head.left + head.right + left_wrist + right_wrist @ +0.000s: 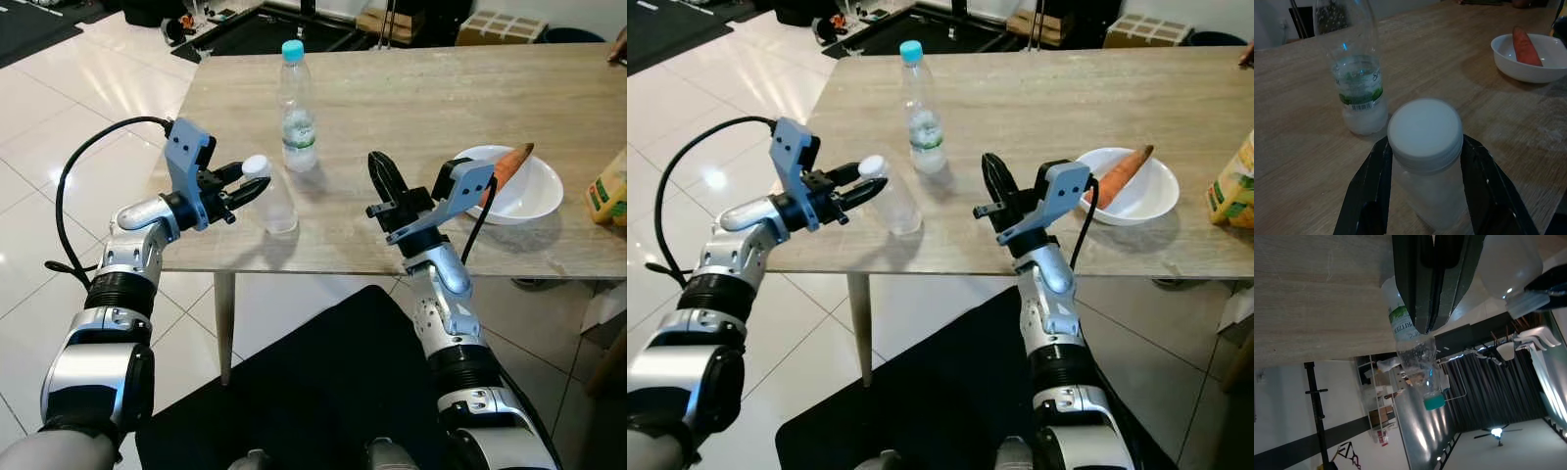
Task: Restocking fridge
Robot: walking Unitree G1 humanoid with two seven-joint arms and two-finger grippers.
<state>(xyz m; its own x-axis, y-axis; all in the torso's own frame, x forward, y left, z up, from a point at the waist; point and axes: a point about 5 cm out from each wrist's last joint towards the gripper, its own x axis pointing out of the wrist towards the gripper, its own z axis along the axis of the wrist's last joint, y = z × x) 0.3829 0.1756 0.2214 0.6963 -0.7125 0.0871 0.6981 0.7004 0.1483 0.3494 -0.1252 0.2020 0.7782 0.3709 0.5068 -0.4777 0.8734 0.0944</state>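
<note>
The left end effector (250, 186) reached over the desk's near edge and held its 2 black fingers (1371, 181) on either side of a small clear plastic bottle with a white cap (271, 196), just under the cap, pinching its neck. That bottle stood tilted near the desk's front edge, toward its left corner. Just behind it, farther from the front edge, a taller clear plastic water bottle with a green label and a teal cap (295, 108) stood upright, close to the small bottle but apart from it.

The right end effector (384, 174) hovered over the front part of the light wood-grain desk (411, 98), its 2 fingers pressed together and holding nothing. It was between the bottles and a white round bowl (534, 201) that sat nearer the right side, not far from the front edge. An orange carrot (511, 164) lay in the bowl, its tip leaning over the rim. At the desk's right edge stood a yellow carton (611, 191), partly cut off. Beneath the desk lay white floor tiles (59, 127) and a black mat (323, 392).
</note>
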